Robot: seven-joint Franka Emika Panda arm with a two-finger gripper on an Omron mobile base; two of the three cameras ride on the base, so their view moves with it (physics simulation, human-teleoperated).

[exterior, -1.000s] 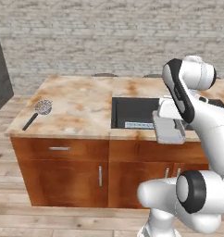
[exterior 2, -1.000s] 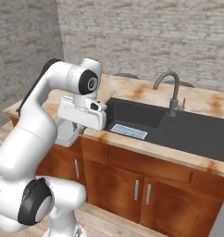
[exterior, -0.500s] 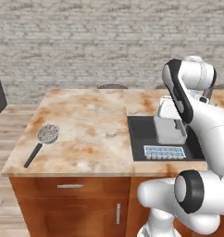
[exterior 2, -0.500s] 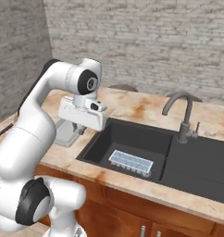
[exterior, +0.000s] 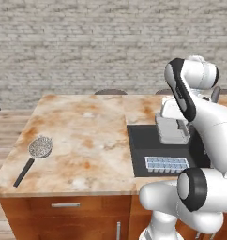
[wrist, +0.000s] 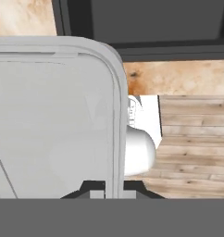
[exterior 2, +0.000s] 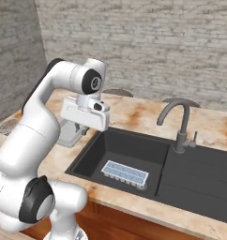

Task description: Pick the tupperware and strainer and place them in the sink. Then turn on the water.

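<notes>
Claw (wrist: 114, 193) closed on the tupperware, as best I can tell from the hand view, where a pale slab crowds the frame. Since a second ago the base has rolled forward up to the counter (exterior: 87, 131), bringing the strainer (exterior: 39, 147) closer, lying near the left edge. The tupperware (exterior 2: 124, 174) isn't in the sink (exterior 2: 148, 151) yet, so that looks next.
</notes>
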